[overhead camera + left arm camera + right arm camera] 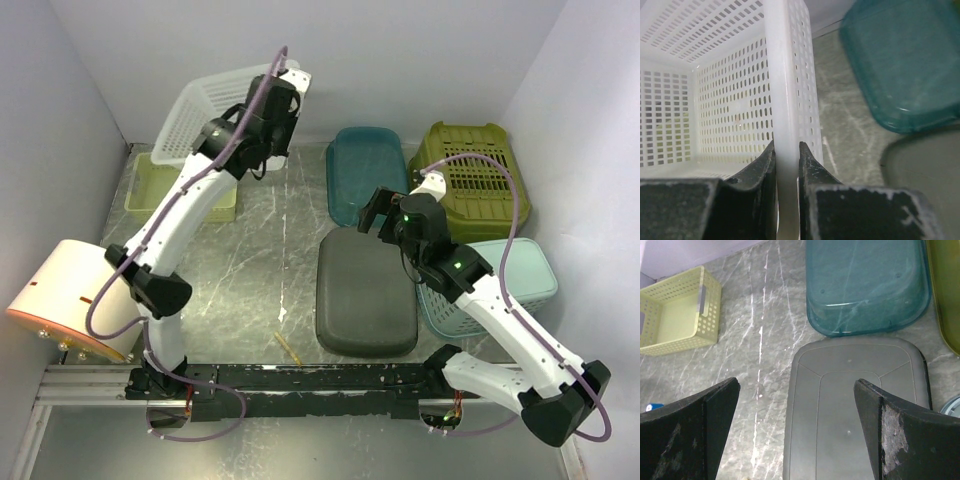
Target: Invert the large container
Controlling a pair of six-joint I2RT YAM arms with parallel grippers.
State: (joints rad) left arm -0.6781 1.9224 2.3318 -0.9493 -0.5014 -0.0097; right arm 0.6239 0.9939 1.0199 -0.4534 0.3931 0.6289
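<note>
The large container is a white perforated basket (200, 115) at the back left, tipped up against the rear wall. My left gripper (283, 97) is shut on its rim (782, 90), one finger inside the basket and one outside. In the left wrist view the left gripper (786, 147) pinches that white edge, with the mesh wall (725, 105) to its left. My right gripper (385, 212) stands open and holds nothing. It hangs above the far edge of a grey upturned tub (855, 405), the right gripper (796, 385) wide apart.
A teal tub (365, 170) and an olive slatted basket (480, 175) lie upside down at the back. A pale blue basket (525, 280) sits under the right arm. A small yellow basket (160, 190) lies below the white one. A cream cylinder (65, 295) stands far left.
</note>
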